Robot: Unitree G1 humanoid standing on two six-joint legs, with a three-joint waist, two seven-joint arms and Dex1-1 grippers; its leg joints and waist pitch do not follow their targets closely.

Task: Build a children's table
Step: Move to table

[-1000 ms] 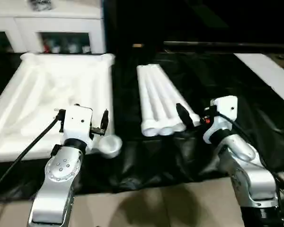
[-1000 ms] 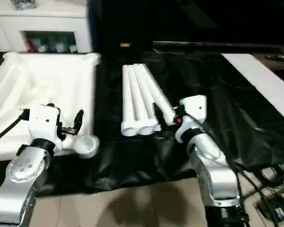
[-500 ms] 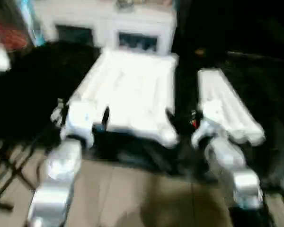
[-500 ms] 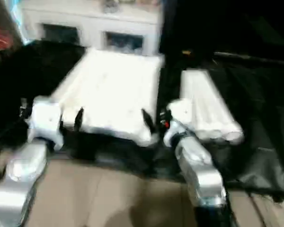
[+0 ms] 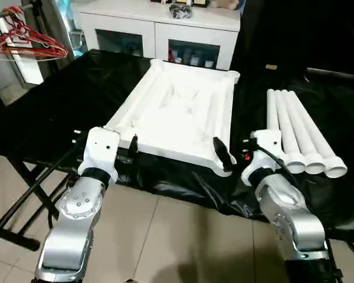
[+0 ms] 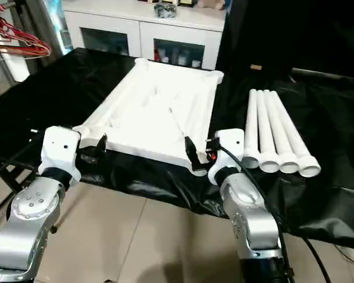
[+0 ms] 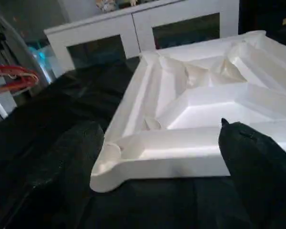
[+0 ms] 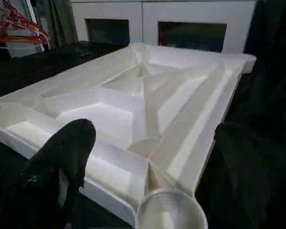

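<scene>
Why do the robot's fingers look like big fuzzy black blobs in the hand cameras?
In the left wrist view the fingers sit too close to the lens, so they blur while the tabletop is sharper. The right wrist view is the same: soft fingers, clearer ribs. In the left eye view the tabletop's middle glares bright white against the dark black cloth.

Smooth white plastic tabletop [image 5: 183, 112], glossy black sheet [image 5: 65, 100]

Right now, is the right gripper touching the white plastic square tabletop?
Apart. In the right wrist view, the right gripper has open fingers straddling the near corner socket of the tabletop, dark gaps either side.
</scene>
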